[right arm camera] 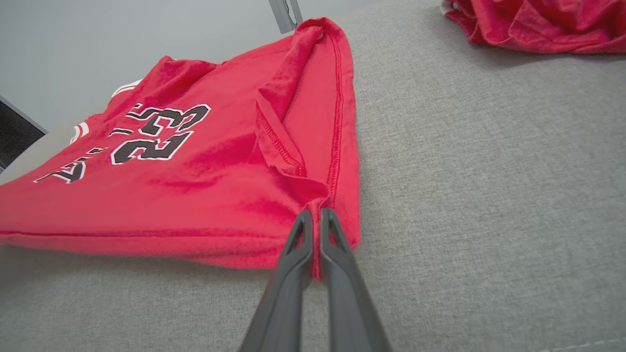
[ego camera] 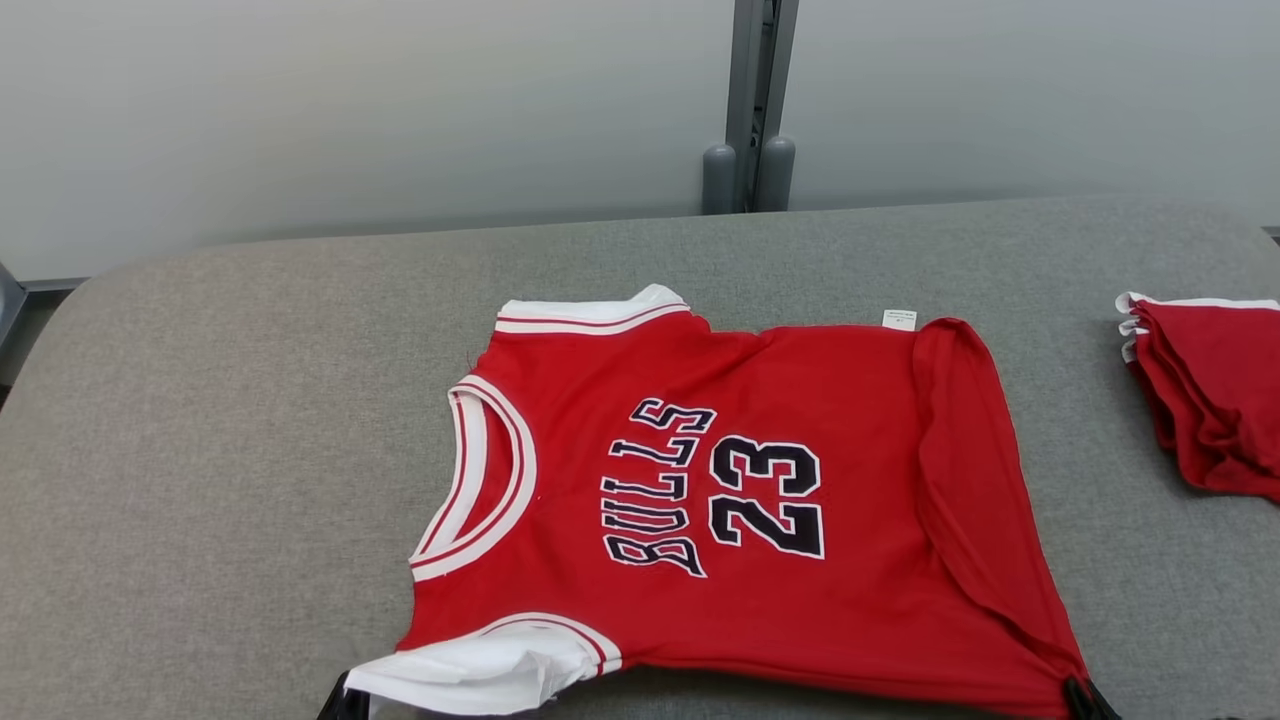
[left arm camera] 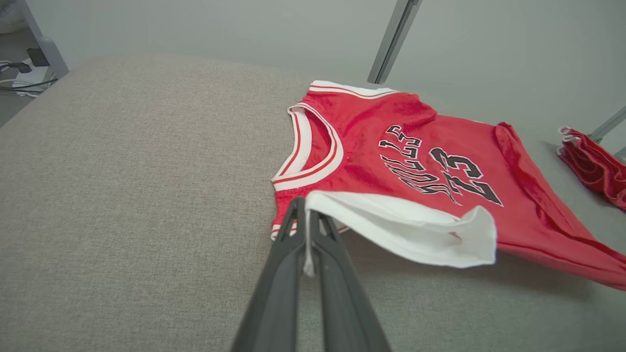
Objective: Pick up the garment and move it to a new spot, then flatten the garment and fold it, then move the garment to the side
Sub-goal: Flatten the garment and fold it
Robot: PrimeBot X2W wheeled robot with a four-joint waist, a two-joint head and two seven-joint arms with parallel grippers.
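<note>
The garment point(ego camera: 760, 500) is a red sleeveless jersey with white trim and "BULLS 23" in black. It lies spread on the grey table, neck to the left, its near edge raised off the surface. My left gripper point(left arm camera: 307, 211) is shut on the jersey's white shoulder trim point(left arm camera: 406, 227), which curls over beside the fingers. In the head view that gripper point(ego camera: 345, 700) peeks in at the bottom edge. My right gripper point(right arm camera: 317, 219) is shut on the garment's red hem corner point(right arm camera: 323, 195), seen in the head view point(ego camera: 1085, 698) at the lower right. The hem end is folded back over the body.
A pile of red folded cloth point(ego camera: 1210, 395) with white edging lies at the table's right side, also in the right wrist view point(right arm camera: 533, 22). A grey post point(ego camera: 750, 110) stands behind the table's far edge. The padded grey table point(ego camera: 250, 420) stretches bare to the left.
</note>
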